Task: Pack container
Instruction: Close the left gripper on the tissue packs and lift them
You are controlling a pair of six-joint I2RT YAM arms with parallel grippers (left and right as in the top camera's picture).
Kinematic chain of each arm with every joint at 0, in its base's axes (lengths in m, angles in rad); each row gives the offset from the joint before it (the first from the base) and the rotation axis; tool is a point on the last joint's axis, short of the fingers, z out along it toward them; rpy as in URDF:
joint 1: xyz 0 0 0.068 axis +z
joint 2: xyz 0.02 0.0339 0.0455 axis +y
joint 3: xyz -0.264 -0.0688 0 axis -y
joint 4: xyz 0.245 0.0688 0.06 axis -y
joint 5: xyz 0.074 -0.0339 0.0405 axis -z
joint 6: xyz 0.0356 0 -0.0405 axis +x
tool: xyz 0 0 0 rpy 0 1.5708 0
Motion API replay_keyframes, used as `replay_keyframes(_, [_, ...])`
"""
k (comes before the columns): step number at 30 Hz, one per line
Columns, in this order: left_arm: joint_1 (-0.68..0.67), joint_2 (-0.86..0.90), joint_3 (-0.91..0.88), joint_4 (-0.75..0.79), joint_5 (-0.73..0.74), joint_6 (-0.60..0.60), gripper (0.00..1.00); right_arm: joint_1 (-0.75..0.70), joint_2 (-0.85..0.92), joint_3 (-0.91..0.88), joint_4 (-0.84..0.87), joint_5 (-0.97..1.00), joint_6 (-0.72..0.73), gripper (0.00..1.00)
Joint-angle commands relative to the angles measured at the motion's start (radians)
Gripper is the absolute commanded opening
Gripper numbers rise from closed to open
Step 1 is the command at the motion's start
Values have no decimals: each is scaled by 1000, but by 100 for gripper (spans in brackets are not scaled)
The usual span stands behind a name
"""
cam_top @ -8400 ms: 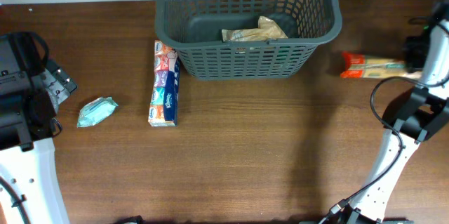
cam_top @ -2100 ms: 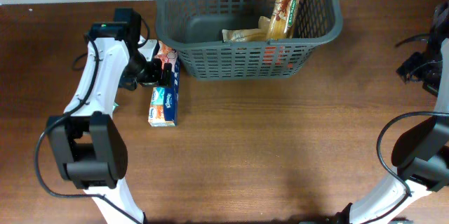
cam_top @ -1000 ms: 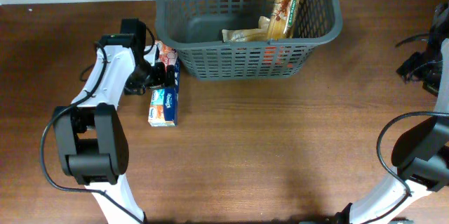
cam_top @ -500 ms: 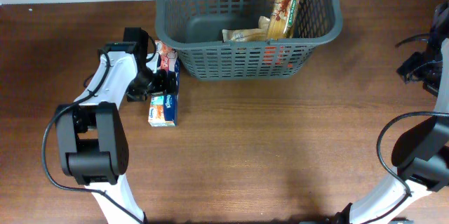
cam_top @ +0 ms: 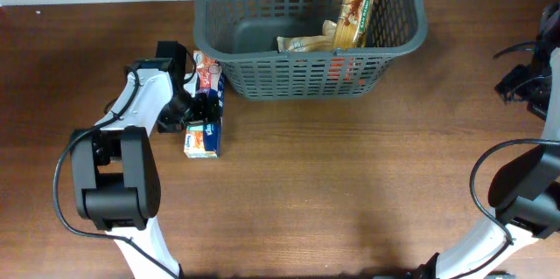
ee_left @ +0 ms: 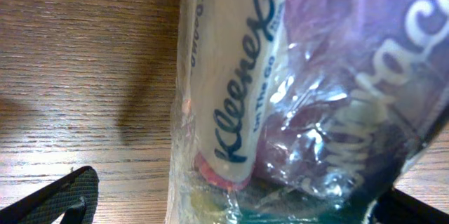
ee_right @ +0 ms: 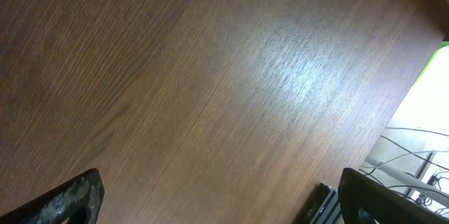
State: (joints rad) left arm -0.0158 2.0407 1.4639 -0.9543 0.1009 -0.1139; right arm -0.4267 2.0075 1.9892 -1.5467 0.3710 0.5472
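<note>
- The left arm (cam_top: 140,108) reaches up from its base at the table's near-left edge. Its white forearm slants toward the basket and its wrist bends to the right.
- The left pincer (cam_top: 199,108) is low over the near half of a tissue pack, with its jaws released. In the wrist view one dark fingertip (ee_left: 59,196) shows on each side of the pack, wide apart and not squeezing the wrap.
- The tissue pack (cam_top: 204,137) is a long clear-wrapped bundle. It lies flat on the table (cam_top: 350,183), running lengthwise away from the near edge, and its far end is just beside the basket's front-left corner.
- The basket (cam_top: 306,73), dark grey with slotted sides, stands upright at the back of the table, at centre.
- Inside it, a flat tan packet (cam_top: 302,43) lies on the floor. A long pasta packet (cam_top: 357,3) leans tilted, right of centre.
- The right arm (cam_top: 525,165) stands at the table's right edge, folded up, well apart from the basket.
- The right pincer (ee_right: 221,196) hangs over bare wood with its jaws spread and nothing between them.
</note>
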Motion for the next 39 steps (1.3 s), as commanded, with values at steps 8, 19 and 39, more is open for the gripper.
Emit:
replay_keyframes(8, [-4,9,-13,31,37,36,99,-6,-7,-5,0,-5,11,99])
replay_keyframes(19, [-4,9,-14,72,37,52,99,-6,-7,-5,0,-5,11,99])
replay_keyframes(39, [-4,92,-14,87,52,59,97,-6,-7,-5,0,-5,11,99])
